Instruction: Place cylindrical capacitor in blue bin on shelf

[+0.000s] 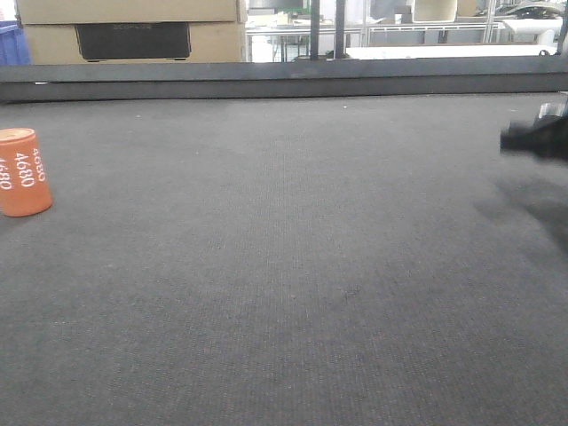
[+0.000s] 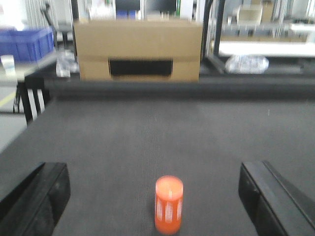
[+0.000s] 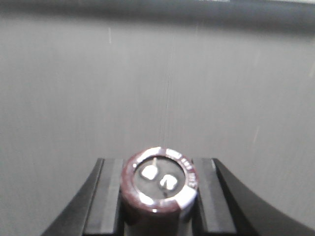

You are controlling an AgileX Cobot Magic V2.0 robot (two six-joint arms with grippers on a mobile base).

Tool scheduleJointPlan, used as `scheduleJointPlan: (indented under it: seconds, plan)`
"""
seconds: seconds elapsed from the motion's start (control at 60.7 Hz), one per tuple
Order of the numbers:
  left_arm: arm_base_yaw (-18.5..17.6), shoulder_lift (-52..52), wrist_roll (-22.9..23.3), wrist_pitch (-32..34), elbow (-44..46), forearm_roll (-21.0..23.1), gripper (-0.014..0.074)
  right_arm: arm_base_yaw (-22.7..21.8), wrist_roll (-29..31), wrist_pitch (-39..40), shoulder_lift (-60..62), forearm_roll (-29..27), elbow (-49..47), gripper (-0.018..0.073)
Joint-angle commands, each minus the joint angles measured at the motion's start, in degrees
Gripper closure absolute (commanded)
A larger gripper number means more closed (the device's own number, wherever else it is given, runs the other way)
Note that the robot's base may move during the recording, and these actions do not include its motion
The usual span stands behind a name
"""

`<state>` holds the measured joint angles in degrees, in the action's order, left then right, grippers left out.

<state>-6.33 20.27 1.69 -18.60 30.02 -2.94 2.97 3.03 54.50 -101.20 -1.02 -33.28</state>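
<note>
My right gripper [image 3: 157, 166] is shut on a dark brown cylindrical capacitor [image 3: 160, 186] with a silver band and two metal terminals on its top; it stands upright between the black fingers [image 3: 109, 196]. In the front view that gripper [image 1: 538, 137] is a dark blur at the far right edge, just above the table. My left gripper [image 2: 153, 183] is open and empty, its jaws wide apart either side of an orange cylinder [image 2: 169, 204]. A blue bin [image 2: 27, 43] sits far back on the left, and also shows in the front view [image 1: 11, 43]. The steel shelf is not clearly in view.
The orange cylinder [image 1: 23, 171], marked 4680, stands upright on the dark grey mat [image 1: 284, 266] at the left. A raised dark ledge [image 1: 284, 80] bounds the table's far side. A cardboard box [image 2: 139, 49] stands behind it. A clear plastic bag [image 2: 247, 63] lies at the back right.
</note>
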Motion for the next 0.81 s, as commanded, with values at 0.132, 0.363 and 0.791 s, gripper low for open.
scheduleJointPlan:
  seconds: [0.132,0.363,0.791]
  plan:
    - [-0.4,2.7,0.5,12.4,-10.5,0.3,-0.0012,0.1,0.0,-9.3,17.8,0.3,0.7,0.0713]
    - [-0.4,15.4,0.5,25.3,-14.5,0.3,-0.0012,0.1,0.0,-22.8,35.2,0.3,0.7,0.0713]
    - [-4.8,49.2,0.5,54.1,-12.6,0.3,-0.0012,0.1,0.0,-31.7,48.6,0.3,0.7,0.0713]
